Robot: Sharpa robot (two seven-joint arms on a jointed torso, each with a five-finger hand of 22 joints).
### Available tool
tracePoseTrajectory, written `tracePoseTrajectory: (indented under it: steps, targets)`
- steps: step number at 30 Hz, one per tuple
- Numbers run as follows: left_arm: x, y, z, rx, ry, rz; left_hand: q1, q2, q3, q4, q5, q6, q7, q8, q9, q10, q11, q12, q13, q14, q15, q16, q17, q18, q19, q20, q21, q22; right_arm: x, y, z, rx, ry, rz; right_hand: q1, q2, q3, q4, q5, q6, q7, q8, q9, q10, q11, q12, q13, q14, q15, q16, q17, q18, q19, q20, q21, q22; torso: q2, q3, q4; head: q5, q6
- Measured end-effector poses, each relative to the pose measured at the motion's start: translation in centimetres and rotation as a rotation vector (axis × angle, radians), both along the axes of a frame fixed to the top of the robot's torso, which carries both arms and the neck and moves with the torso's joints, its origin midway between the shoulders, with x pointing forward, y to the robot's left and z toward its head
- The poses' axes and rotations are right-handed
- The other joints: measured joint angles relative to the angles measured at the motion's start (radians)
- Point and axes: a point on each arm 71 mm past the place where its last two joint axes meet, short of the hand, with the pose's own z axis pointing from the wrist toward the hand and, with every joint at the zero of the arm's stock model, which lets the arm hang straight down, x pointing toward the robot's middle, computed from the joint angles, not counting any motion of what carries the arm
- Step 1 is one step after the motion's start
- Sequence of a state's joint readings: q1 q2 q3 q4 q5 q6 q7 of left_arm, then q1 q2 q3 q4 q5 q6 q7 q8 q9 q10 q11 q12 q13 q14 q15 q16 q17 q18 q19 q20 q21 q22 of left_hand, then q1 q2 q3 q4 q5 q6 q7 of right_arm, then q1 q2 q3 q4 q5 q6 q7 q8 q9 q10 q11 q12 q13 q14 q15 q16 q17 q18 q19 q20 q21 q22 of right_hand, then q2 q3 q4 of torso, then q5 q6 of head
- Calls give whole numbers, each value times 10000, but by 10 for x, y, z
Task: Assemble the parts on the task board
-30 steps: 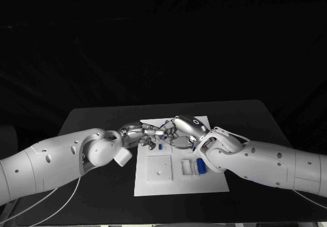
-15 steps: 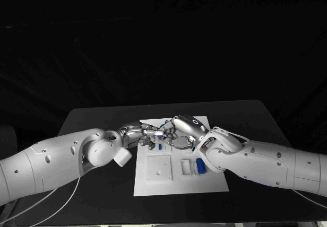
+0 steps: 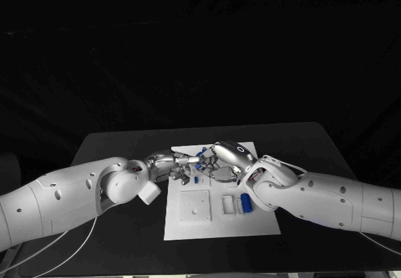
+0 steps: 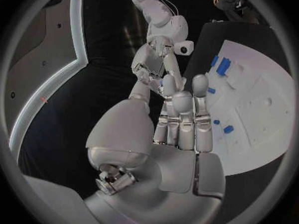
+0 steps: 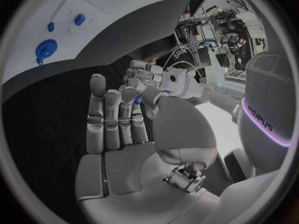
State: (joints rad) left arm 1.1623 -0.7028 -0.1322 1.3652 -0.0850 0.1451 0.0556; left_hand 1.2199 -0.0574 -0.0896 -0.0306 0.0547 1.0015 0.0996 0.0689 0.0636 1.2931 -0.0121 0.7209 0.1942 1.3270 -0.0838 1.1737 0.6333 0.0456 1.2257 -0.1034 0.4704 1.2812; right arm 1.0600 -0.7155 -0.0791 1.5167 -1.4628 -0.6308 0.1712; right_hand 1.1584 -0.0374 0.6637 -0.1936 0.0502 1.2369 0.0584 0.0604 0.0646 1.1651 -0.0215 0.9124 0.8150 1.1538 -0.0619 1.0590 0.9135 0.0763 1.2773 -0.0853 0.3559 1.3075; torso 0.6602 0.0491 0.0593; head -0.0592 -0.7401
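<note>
Task board (image 3: 219, 226): white rectangular plate on black table (image 3: 117, 150), small blue parts (image 3: 245, 203) scattered on it. Left hand (image 3: 170, 165) and right hand (image 3: 219, 163) meet fingertip to fingertip above board's far end; a small blue piece seems pinched between them, which hand holds it unclear.

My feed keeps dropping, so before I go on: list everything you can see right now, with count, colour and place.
Table: one, black, under everything.
Task board: one, white plate, middle of the table.
Blue cylinder: one, blue, lying on the board's right side, beside a white slot block.
Small blue parts: several, blue, on the board's far half, below the robot hands; exact count hard to tell.
Blue part between the hands: one, blue, at the fingertips where both robot hands meet; which one holds it is unclear.
Left robot hand: one, silver, over the board's far left, fingers toward the right hand.
Right robot hand: one, silver, over the board's far half, fingers toward the left hand.
</note>
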Motion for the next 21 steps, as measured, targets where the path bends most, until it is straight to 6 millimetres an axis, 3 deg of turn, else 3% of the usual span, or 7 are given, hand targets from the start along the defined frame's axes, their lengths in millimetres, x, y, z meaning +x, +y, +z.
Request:
tracePoseTrajectory:
  steps: [3, 5, 8, 11, 16, 21]
  targets:
    - [0, 1, -1, 93, 56, -12, 141, -408, 347, 529, 0, -277, 53, 2, 0, -81, 24, 101, 47, 0, 0, 34, 9, 0, 0, 0, 0, 4, 0, -1, 0, 0, 19, -48, 0, 0, 0, -1, 0, -1, 1, -1, 2, 0, 0, 0, 5, 0, 0, 0, 6, 0, 0, 0, 0, 0, 0, 0, 0, -2, -5]
    - [0, 2, -2, 154, 86, -25, 277, -563, 454, 825, 0, -321, 78, 2, 0, -88, 17, 145, 61, -35, 35, 38, 9, 1, -36, 36, 0, 17, 1, -1, 0, 5, 29, -70, 0, 0, -1, -1, 0, -2, 1, -1, 3, 0, 0, 0, 5, 0, 0, 0, 6, 0, 0, 0, 0, 0, 0, 1, 1, -2, -5]
    - [1, 4, -2, 261, 113, -43, 311, -591, 479, 871, 0, -321, 79, 2, 0, -89, 17, 170, 61, -35, 35, 73, 9, 1, -36, 36, 0, 24, 1, -2, 0, 22, 46, -93, 1, -1, -3, -3, 0, -2, 2, -4, 4, 0, 0, 0, 5, 0, 0, 0, 5, 0, 0, 0, 0, 0, 0, 1, 2, -2, -3]
    - [1, 5, -3, 369, 119, -58, 470, -443, 571, 768, 0, -192, 27, 1, 0, -88, 16, 202, 72, -35, 36, 73, 9, 1, -36, 36, 0, 24, 1, -2, 1, 44, 62, -104, 1, -1, -11, -11, 0, -13, 14, -6, 4, 0, 0, 0, 4, 0, 0, 0, 5, 0, 0, 0, 0, 0, 0, 1, 3, -2, -2]
    - [1, 7, -4, 544, 108, -102, 597, -156, 430, 190, 0, 94, -40, 1, 1, -122, -19, 286, 72, -35, 36, 77, -34, 1, -36, 36, 0, 36, 1, -2, 1, 80, 91, -128, 2, -2, -11, -11, 0, -14, 14, -10, 4, 0, 0, 0, 4, 0, 0, 0, 4, 0, 0, 0, 0, -1, 0, 0, 3, 5, 6]
    - [1, 7, -4, 624, 79, -168, 712, 362, 165, -375, 0, 445, -184, 1, 1, -68, -76, 333, 46, 21, -20, 112, -66, 1, -37, 36, 0, 35, 1, -2, 1, 102, 115, -141, 2, -2, -11, -11, 0, -15, 15, -39, 3, 0, 0, 0, 3, 0, 0, 0, 4, 0, 0, 0, 0, -1, 0, -2, 3, 11, 7]
